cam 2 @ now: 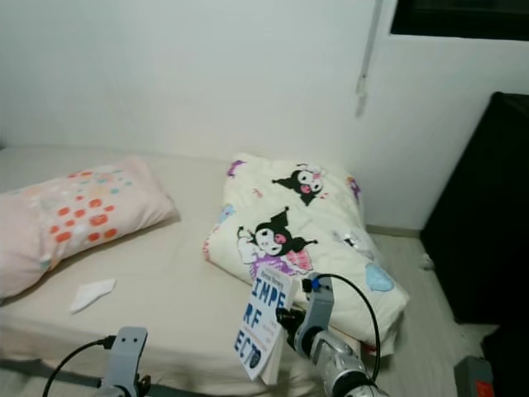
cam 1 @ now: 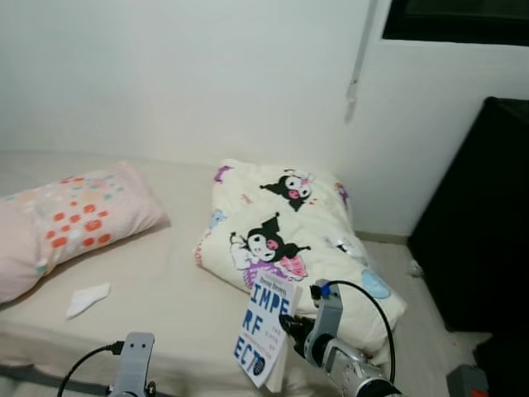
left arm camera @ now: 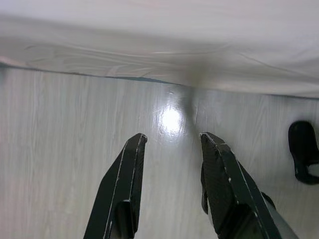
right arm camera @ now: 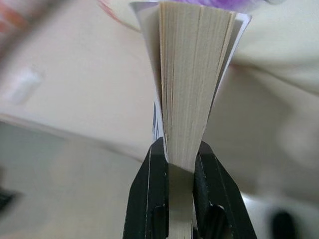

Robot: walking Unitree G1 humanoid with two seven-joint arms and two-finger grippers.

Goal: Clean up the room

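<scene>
My right gripper (cam 1: 289, 324) is shut on a white paperback book (cam 1: 266, 326) with large blue letters, holding it upright over the bed's front edge, just before the folded cartoon-print blanket (cam 1: 289, 240). In the right wrist view the book's page edges (right arm camera: 192, 84) stand clamped between both black fingers (right arm camera: 149, 194). My left gripper (left arm camera: 172, 142) hangs low and open above the pale wood floor (left arm camera: 65, 149), with nothing between its fingers. A crumpled white tissue (cam 1: 87, 299) lies on the beige bed sheet (cam 1: 157, 289) near the pink dotted pillow (cam 1: 70, 219).
A white wall runs behind the bed. A black cabinet (cam 1: 483, 215) stands at the right, with a strip of floor (cam 1: 421, 298) between it and the bed. A dark object (left arm camera: 304, 152) lies on the floor near the bed's base.
</scene>
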